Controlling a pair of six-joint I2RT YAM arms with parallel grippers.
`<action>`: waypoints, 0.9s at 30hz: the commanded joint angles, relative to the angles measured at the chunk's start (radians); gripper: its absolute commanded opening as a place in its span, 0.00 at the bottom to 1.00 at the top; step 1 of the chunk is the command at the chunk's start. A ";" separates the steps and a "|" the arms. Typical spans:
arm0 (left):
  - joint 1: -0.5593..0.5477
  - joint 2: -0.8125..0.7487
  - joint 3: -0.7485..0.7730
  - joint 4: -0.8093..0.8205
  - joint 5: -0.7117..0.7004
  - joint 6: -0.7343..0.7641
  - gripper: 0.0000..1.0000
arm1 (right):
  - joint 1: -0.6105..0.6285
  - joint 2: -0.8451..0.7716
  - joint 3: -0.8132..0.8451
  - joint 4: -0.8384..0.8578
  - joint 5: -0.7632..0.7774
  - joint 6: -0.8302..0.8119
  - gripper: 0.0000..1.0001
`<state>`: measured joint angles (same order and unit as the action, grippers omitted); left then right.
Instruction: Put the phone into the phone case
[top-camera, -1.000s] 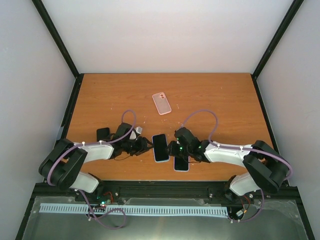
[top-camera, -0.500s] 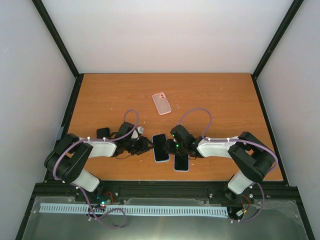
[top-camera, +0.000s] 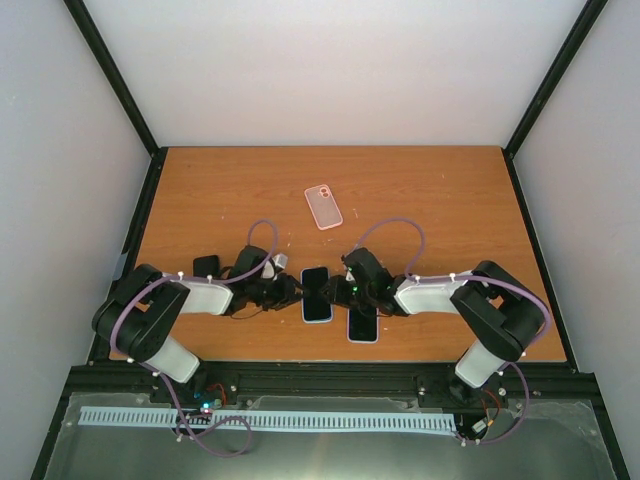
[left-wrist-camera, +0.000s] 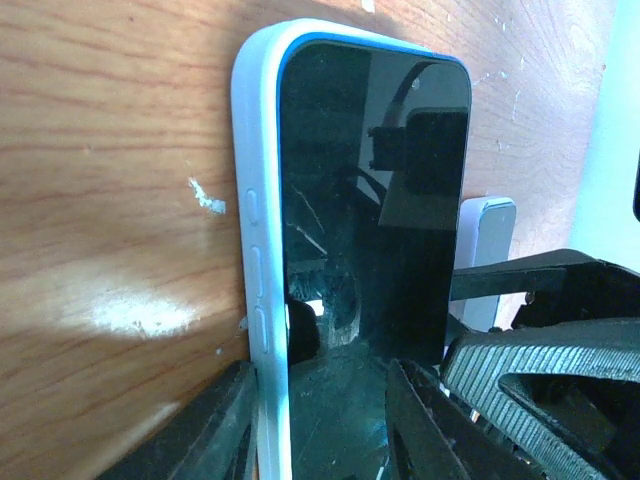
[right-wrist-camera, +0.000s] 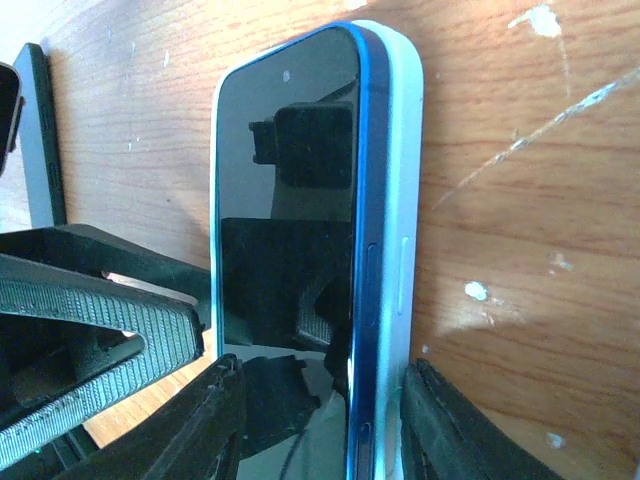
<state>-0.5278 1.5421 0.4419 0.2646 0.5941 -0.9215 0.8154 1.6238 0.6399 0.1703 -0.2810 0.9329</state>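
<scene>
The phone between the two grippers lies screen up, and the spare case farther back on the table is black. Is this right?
Not quite: the spare case farther back is pink, not black, as the top external view shows. The rest holds: the phone between the left gripper and the right gripper lies screen up.

Top camera looks down from behind; both wrist cameras closely face the phone, opposite sides.
</scene>
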 joint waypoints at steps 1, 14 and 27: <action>0.001 0.014 -0.021 0.075 0.060 -0.009 0.37 | -0.005 -0.006 -0.003 0.135 -0.066 0.047 0.43; 0.000 -0.030 -0.023 -0.020 0.027 0.052 0.46 | -0.014 -0.027 -0.068 0.351 -0.174 0.182 0.43; 0.000 -0.052 -0.062 0.005 0.043 0.053 0.49 | -0.013 -0.029 -0.066 0.438 -0.207 0.242 0.44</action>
<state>-0.5140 1.4872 0.3950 0.2825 0.5907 -0.8875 0.7856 1.6051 0.5541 0.4706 -0.4076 1.1355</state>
